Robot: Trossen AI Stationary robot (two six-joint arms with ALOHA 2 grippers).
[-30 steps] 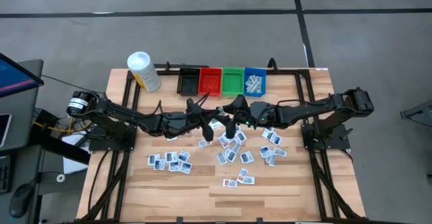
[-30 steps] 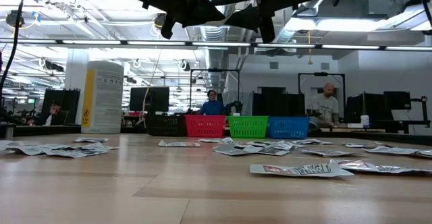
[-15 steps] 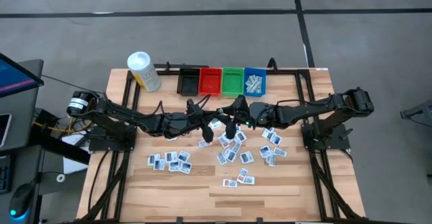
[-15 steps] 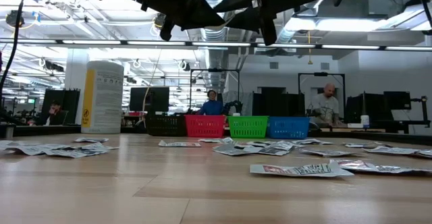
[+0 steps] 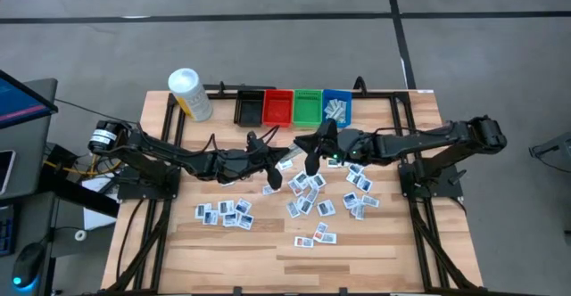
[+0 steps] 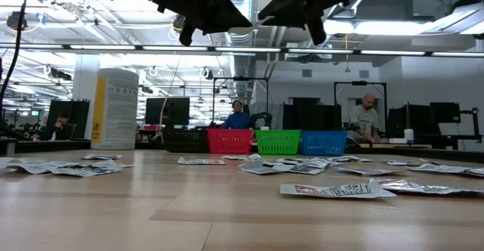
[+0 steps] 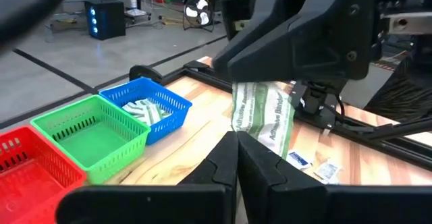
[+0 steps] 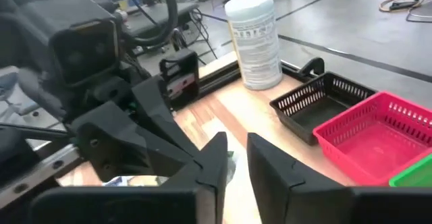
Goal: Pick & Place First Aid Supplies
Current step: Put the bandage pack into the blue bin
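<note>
Packet (image 7: 262, 119) – a light, floppy, slick green strip – sits above mid-table (image 5: 268, 242), pinched at one end in your clenched left gripper (image 7: 236, 146); take its free end squarely – whether the right gripper (image 8: 236, 143) grips, you cannot tell.

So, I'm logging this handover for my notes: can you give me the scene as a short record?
left gripper: shut on pale-green packet, above mid-table
right gripper: at the packet's other end
bins: black, red, green, blue, in a row at the far edge
blue bin contents: several packets
loose packets: scattered on table
bottle: far-left corner
</note>
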